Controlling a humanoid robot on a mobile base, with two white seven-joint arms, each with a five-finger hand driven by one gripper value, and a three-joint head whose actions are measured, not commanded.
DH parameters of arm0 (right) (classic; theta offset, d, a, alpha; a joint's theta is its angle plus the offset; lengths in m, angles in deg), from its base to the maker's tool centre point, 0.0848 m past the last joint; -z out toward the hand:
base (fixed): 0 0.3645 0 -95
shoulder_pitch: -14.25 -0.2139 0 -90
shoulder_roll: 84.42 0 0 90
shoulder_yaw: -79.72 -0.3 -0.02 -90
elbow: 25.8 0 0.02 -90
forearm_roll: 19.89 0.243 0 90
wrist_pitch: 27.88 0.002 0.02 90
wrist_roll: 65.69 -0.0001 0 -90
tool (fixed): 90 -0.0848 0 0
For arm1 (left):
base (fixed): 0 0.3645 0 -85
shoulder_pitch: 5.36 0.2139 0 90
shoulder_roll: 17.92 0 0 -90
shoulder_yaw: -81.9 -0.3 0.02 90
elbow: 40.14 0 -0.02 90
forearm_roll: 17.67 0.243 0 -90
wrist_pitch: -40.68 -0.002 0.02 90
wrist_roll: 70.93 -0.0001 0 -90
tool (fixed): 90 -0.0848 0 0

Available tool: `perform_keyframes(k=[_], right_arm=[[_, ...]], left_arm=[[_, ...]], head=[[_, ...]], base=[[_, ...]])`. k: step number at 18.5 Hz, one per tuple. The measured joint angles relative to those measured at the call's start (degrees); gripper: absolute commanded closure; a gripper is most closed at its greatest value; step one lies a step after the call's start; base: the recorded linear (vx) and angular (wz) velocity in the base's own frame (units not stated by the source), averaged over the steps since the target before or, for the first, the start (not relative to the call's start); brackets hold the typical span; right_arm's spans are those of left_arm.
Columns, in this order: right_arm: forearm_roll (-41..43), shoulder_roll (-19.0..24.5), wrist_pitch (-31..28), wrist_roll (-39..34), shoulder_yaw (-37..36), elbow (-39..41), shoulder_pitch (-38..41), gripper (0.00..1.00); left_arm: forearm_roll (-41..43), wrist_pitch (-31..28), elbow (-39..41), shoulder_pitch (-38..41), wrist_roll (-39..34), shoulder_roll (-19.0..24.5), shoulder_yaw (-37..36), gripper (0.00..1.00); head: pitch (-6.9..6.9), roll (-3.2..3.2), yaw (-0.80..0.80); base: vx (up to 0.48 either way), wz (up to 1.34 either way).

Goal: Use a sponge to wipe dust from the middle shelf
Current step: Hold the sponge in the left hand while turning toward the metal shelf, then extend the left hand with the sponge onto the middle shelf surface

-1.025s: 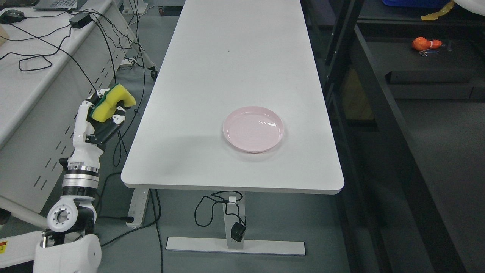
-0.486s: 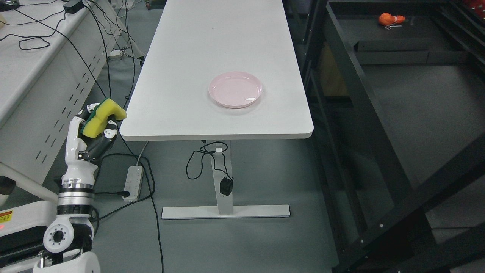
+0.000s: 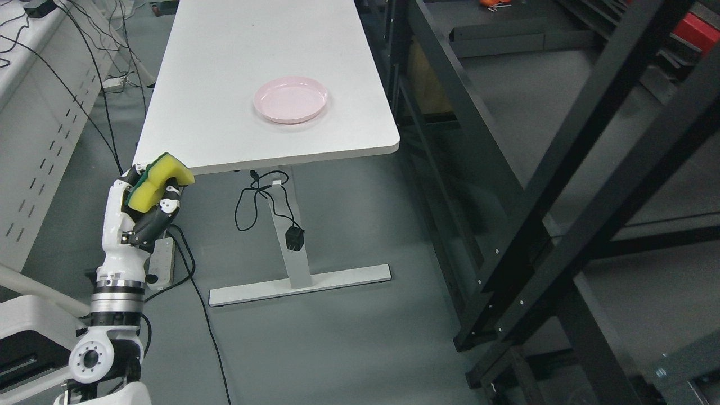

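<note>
My left hand [image 3: 147, 198] is raised at the lower left, its fingers shut on a yellow sponge [image 3: 157, 181] with a green scouring side. It is held in the air above table height, just in front of the near left corner of the white table [image 3: 225, 112], over the floor. The black metal shelf rack [image 3: 506, 169] stands on the right, well away from the hand; its shelf boards [image 3: 534, 101] are dark. My right arm does not show.
A pink plate [image 3: 290, 99] lies on the white table. A power strip [image 3: 160, 261] and cables lie on the floor by my left arm. A white desk [image 3: 34, 112] with cables stands at the left. Grey floor lies between table and rack.
The camera has moved back and turned right, so the table has shifted up and left and the rack fills the right. The left hand still holds the sponge the same way.
</note>
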Motion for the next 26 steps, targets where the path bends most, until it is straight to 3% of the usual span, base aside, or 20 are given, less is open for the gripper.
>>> perform_keyframes(k=[11, 26], right_arm=[[0.0, 0.0, 0.0, 0.0, 0.0, 0.0, 0.0, 0.0], [0.0, 0.0, 0.0, 0.0, 0.0, 0.0, 0.0, 0.0]], left_arm=[[-0.03, 5.55, 0.94, 5.25, 1.94, -0.2, -4.98, 0.98], [0.07, 8.27, 1.29, 6.44, 4.59, -0.26, -17.41, 0.98]], head=[[0.0, 0.0, 0.0], [-0.02, 0.0, 0.0]], base=[[-0.203, -0.62], [-0.057, -0.62]])
